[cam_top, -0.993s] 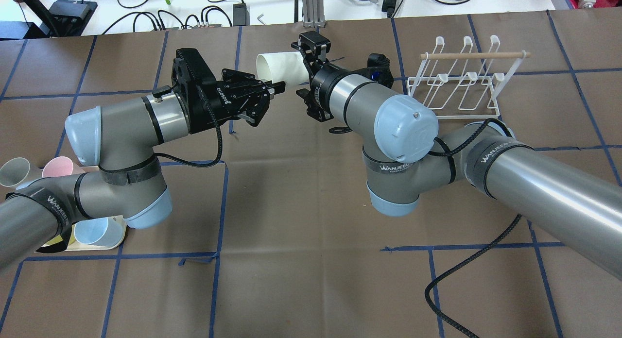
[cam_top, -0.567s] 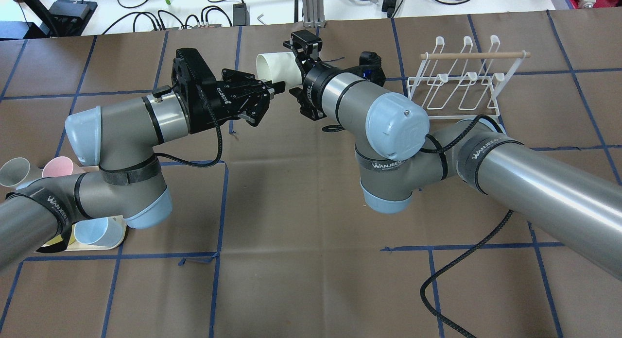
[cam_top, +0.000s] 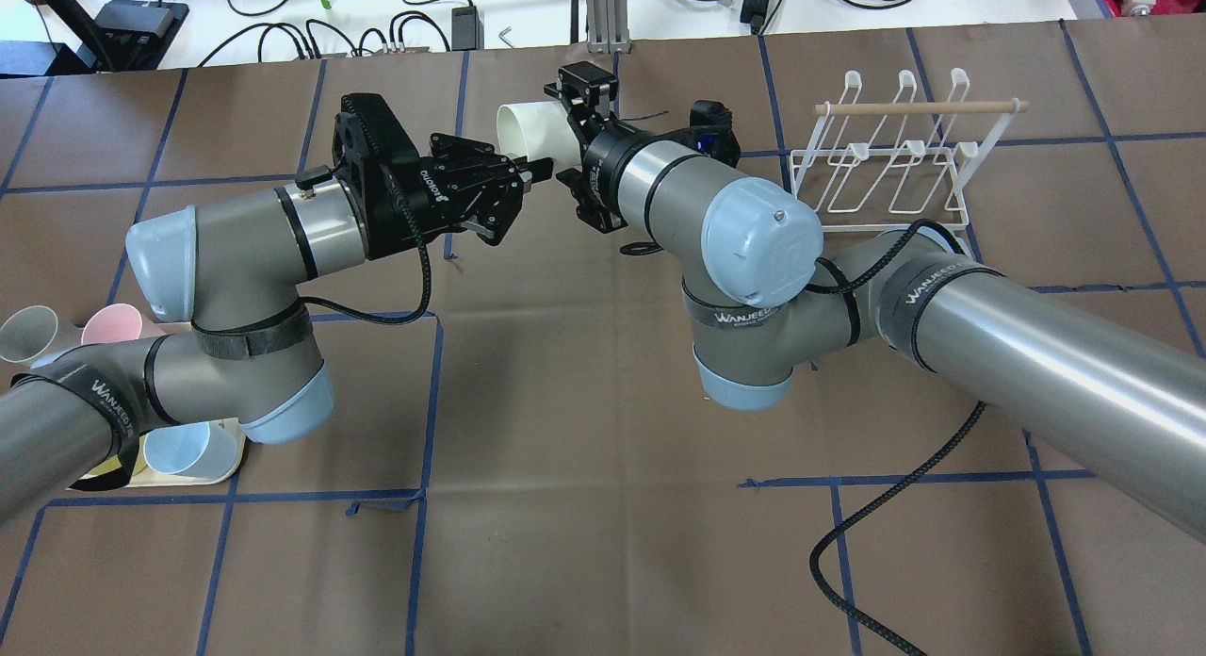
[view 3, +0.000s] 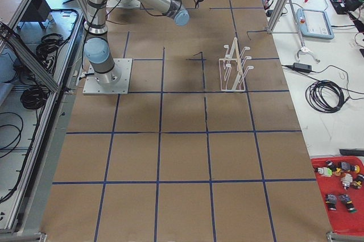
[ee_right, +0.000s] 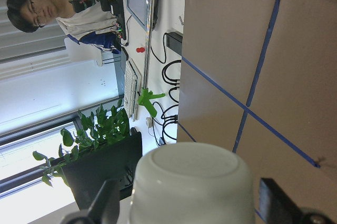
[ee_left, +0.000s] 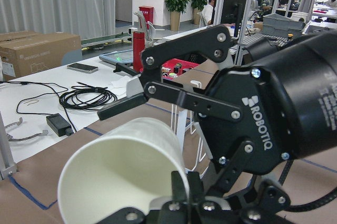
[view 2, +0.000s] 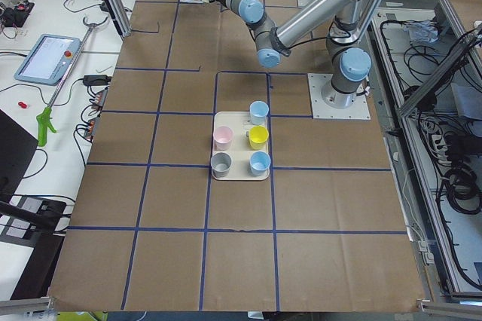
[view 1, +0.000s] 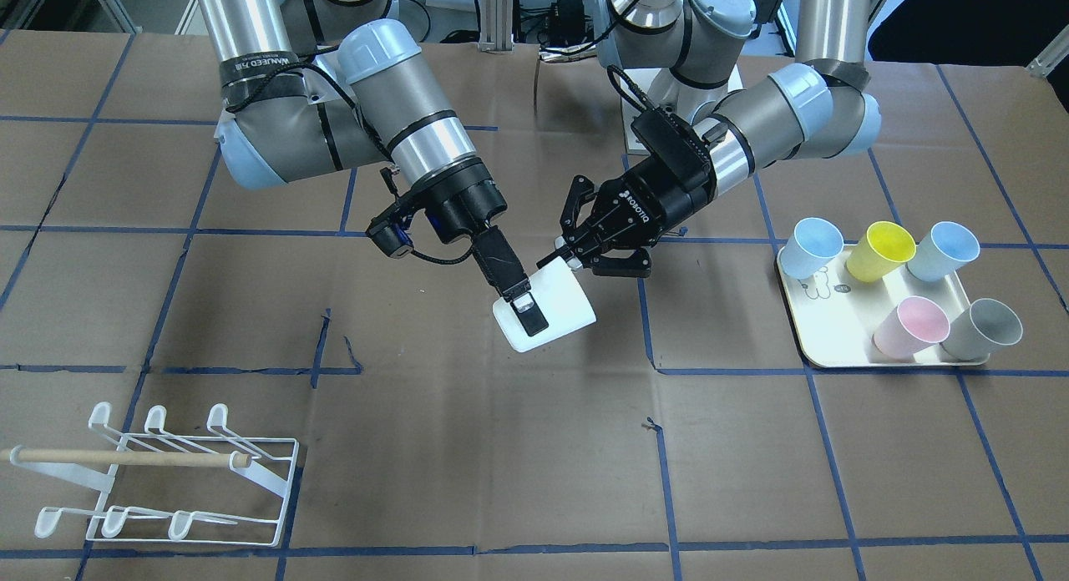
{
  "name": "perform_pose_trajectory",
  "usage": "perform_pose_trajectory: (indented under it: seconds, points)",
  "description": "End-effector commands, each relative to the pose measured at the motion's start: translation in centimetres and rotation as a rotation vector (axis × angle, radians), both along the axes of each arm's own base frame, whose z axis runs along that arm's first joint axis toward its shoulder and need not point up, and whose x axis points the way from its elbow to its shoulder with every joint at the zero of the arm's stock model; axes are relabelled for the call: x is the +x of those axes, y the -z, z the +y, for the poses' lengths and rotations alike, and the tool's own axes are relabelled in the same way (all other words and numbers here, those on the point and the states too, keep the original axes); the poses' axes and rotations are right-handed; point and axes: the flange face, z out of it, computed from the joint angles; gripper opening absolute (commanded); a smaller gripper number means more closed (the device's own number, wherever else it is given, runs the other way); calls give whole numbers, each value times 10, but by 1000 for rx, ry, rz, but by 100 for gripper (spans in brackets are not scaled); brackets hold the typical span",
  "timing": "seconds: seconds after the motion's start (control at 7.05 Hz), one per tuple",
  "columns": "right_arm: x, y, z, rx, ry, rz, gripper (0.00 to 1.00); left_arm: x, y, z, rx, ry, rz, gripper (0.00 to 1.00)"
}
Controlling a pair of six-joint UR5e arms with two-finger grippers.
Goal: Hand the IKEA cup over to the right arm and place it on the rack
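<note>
IKEA cup [view 1: 558,312], white: found sideways in mid-air over the middle of brown table [view 1: 501,481]. Saw right arm [view 1: 392,88] and left arm [view 1: 777,118] angled in at it from opposite sides. Spotted rack [view 1: 125,457] well apart near table edge; tray [view 1: 835,322] with five coloured cups [view 1: 885,251] at the other end. Found left hand [view 1: 569,262] clamped on cup rim, one finger inside. Found right hand [ee_right: 190,205] spread, fingers either side of cup's closed end, slight gaps showing in wrist view.
</note>
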Motion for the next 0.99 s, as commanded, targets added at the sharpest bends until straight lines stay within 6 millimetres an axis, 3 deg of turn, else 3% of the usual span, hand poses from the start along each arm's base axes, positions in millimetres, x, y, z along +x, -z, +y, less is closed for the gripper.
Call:
perform_pose_trajectory:
  seconds: [0.0, 0.57, 0.71, 0.85]
  points:
    - [0, 0, 0, -1, -3, 1, 77, 1, 0, 0, 1, -2, 0, 1]
    - [1, -1, 1, -3, -13, -2, 64, 0, -3, -1, -8, -1, -2, 9]
    - [1, -3, 1, -8, -16, -3, 58, 0, -3, -2, -12, 0, -3, 16]
    - [1, -3, 1, -7, -19, -5, 54, 1, -7, -1, -21, -4, -7, 33]
